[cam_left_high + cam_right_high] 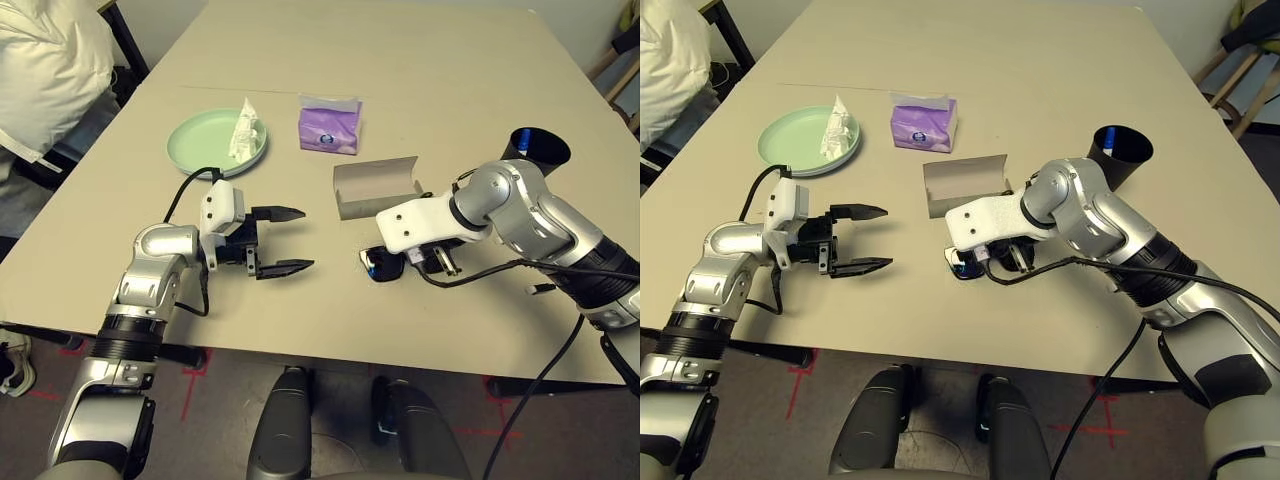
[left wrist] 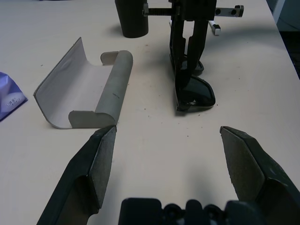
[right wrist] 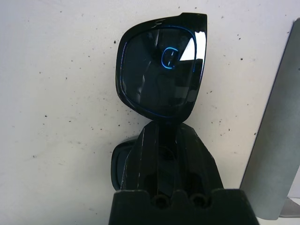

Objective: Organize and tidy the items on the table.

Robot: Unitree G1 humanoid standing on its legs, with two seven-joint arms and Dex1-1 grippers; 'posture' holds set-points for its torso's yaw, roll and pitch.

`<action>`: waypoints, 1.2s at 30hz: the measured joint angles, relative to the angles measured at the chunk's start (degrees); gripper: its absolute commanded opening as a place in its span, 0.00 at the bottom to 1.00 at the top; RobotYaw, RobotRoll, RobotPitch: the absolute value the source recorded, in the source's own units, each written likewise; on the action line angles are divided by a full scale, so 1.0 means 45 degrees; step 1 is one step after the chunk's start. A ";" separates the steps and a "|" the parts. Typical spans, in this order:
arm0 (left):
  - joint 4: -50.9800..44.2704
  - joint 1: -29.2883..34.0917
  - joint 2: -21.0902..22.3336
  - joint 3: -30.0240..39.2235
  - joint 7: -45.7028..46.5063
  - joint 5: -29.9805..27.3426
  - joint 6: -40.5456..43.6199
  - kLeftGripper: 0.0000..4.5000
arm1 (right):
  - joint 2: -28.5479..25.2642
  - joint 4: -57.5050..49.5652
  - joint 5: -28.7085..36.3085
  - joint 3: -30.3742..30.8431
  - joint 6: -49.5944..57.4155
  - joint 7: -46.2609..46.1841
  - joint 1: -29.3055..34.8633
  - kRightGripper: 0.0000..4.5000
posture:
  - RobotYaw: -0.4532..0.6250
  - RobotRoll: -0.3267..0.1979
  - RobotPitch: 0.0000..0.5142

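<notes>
- Nearest you, the left gripper [image 1: 283,240] hovers just over the table [image 1: 430,90] with its fingers spread wide and nothing between them.
- Your right gripper [image 2: 186,70] is clamped on the black sunglasses [image 1: 382,264] at the bridge; one lens [image 3: 159,70] sticks out beyond the closed fingers, low over the tabletop.
- Just beyond the sunglasses, the grey glasses case [image 1: 376,186] lies open on the table, its lid standing up.
- You appear to be at the step of putting the sunglasses away. The next move likely calls for lifting them over the case's front wall and lining them up lengthwise before letting go.
- Farther off, the crumpled tissue [image 1: 244,130] rests on the mint green plate [image 1: 195,135], the purple tissue pack [image 1: 329,126] beside it, and the black cup [image 1: 535,148] behind your right arm.
</notes>
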 measured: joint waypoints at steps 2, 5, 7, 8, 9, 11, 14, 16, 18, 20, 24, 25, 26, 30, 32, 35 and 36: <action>-0.0004 0.0060 0.0000 -0.0007 0.0037 0.0001 0.0014 1.00 | 0.0005 -0.0004 0.0003 -0.0014 0.0001 0.0010 -0.0002 0.09 | 0.66 0.62 0.33; -0.0004 0.0094 0.0000 -0.0051 0.0049 0.0002 0.0017 1.00 | 0.0006 -0.0063 0.0021 -0.0045 0.0031 0.0028 -0.0028 0.09 | 0.66 0.62 0.33; -0.0006 0.0094 0.0000 -0.0101 0.0054 0.0002 0.0017 1.00 | 0.0026 -0.0130 0.0071 -0.0173 0.0072 0.0036 -0.0079 0.09 | 0.66 0.62 0.32; -0.0006 0.0093 0.0000 -0.0108 0.0057 0.0002 0.0018 1.00 | 0.0027 -0.0165 0.0133 -0.0236 0.0106 0.0042 -0.0146 0.09 | 0.66 0.62 0.32; -0.0005 0.0093 0.0000 -0.0110 0.0063 0.0001 0.0020 1.00 | 0.0035 -0.0216 0.0168 -0.0381 0.0141 0.0052 -0.0200 0.09 | 0.65 0.62 0.31; -0.0003 0.0091 0.0000 -0.0112 0.0075 0.0001 0.0022 1.00 | 0.0032 -0.0290 0.0335 -0.0626 0.0201 0.0105 -0.0397 0.09 | 0.65 0.62 0.31; 0.0024 0.0038 0.0000 -0.0113 0.0075 0.0002 0.0021 1.00 | -0.0032 -0.0355 0.0627 -0.1040 0.0242 0.0209 -0.0871 0.09 | 0.64 0.62 0.31; 0.0051 -0.0074 -0.0001 -0.0113 0.0075 0.0003 0.0015 1.00 | -0.0058 -0.0315 0.0672 -0.1335 0.0238 0.0197 -0.1192 0.09 | 0.63 0.62 0.30; 0.0108 -0.0199 -0.0008 -0.0112 0.0076 0.0003 -0.0014 1.00 | -0.0046 -0.0108 0.0669 -0.1447 0.0182 0.0063 -0.1512 0.09 | 0.63 0.62 0.30; 0.0240 -0.0317 -0.0098 -0.0106 0.0110 -0.0010 -0.0017 1.00 | 0.0083 0.0314 0.0639 -0.1456 0.0045 -0.0163 -0.1808 0.09 | 0.63 0.62 0.29; 0.0328 -0.0613 -0.0193 -0.0092 0.0323 -0.0195 0.0280 1.00 | 0.0457 0.1320 0.0510 -0.1456 -0.0343 -0.0728 -0.2367 0.09 | 0.63 0.62 0.28; 0.0328 -0.0671 -0.0201 -0.0069 0.0420 -0.0265 0.0389 1.00 | 0.0585 0.1699 0.0378 -0.1454 -0.0560 -0.0960 -0.2537 0.09 | 0.63 0.62 0.28; 0.0328 -0.0701 -0.0204 -0.0045 0.0468 -0.0302 0.0467 1.00 | 0.0694 0.2002 0.0272 -0.1452 -0.0732 -0.1147 -0.2666 0.09 | 0.63 0.62 0.28; 0.0325 -0.0719 -0.0219 0.0237 0.0841 -0.0525 0.0823 1.00 | 0.1141 0.3244 -0.0314 -0.1431 -0.1545 -0.2006 -0.2940 0.09 | 0.65 0.62 0.27; 0.0307 -0.0719 -0.0220 0.0335 0.1019 -0.0639 0.1050 1.00 | 0.1376 0.3707 -0.0579 -0.1392 -0.1890 -0.2308 -0.2958 0.09 | 0.65 0.62 0.27; 0.0091 -0.0711 -0.0220 0.0410 0.1248 -0.0760 0.1353 1.00 | 0.1711 0.4343 -0.1020 -0.1358 -0.2352 -0.2733 -0.3147 0.09 | 0.66 0.62 0.26; -0.0026 -0.0708 -0.0222 0.0415 0.1311 -0.0823 0.1417 1.00 | 0.1813 0.4500 -0.1142 -0.1358 -0.2437 -0.2854 -0.3209 0.09 | 0.66 0.62 0.26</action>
